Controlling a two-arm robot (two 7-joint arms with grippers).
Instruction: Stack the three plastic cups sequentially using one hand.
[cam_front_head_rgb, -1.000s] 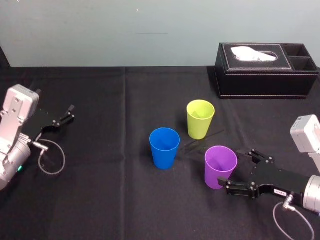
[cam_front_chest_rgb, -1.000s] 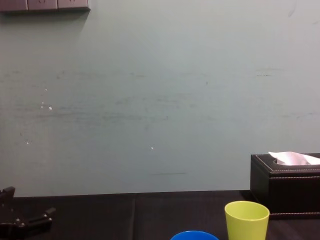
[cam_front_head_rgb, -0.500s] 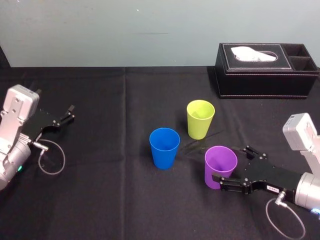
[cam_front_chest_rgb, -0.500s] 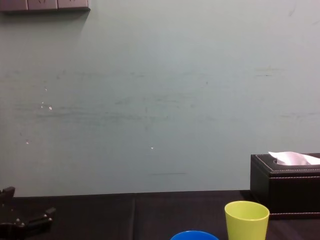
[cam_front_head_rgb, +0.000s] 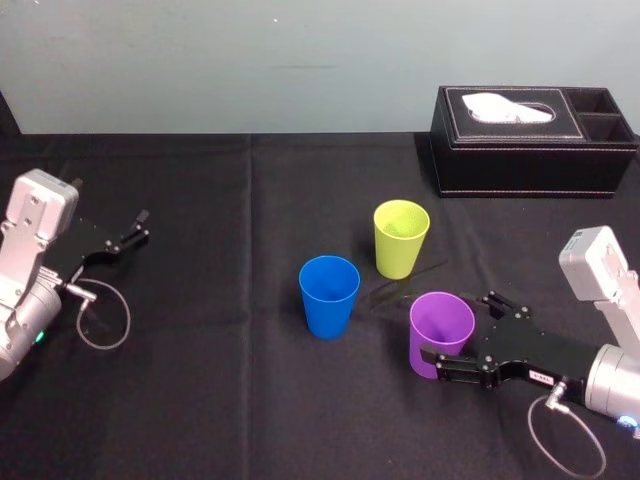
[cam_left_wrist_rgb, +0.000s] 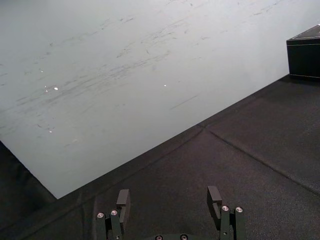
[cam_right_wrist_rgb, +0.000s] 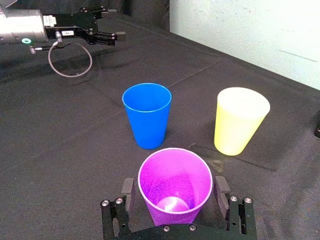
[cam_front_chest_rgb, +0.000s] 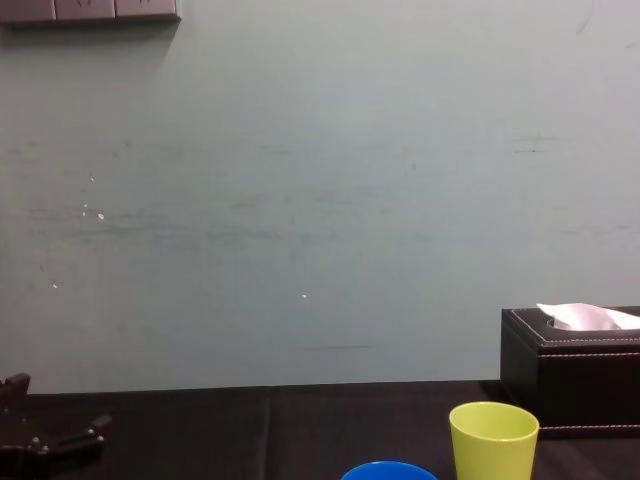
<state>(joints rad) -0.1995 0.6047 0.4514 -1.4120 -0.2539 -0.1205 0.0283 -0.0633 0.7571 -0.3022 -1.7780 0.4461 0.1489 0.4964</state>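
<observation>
Likely risked, on closing the right gripper (cam_front_head_rgb: 455, 327) off-centre, fingers spread wide and flanking rather than clamping, tipping or squashing the upright purple cup (cam_front_head_rgb: 440, 335) at front right. Risked, too, clipping the nearby blue cup (cam_front_head_rgb: 329, 296) or yellow-green cup (cam_front_head_rgb: 400, 238) on the carry. Had broad bare table (cam_front_head_rgb: 220, 400) leftward; tissue box (cam_front_head_rgb: 530, 150) well back; left gripper (cam_front_head_rgb: 140, 226) parked far left, fingers apart.

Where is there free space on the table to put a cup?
Bare cloth lies between the left gripper and the blue cup. It is crowded where the yellow-green cup, the purple cup and the right gripper around it stand close.
</observation>
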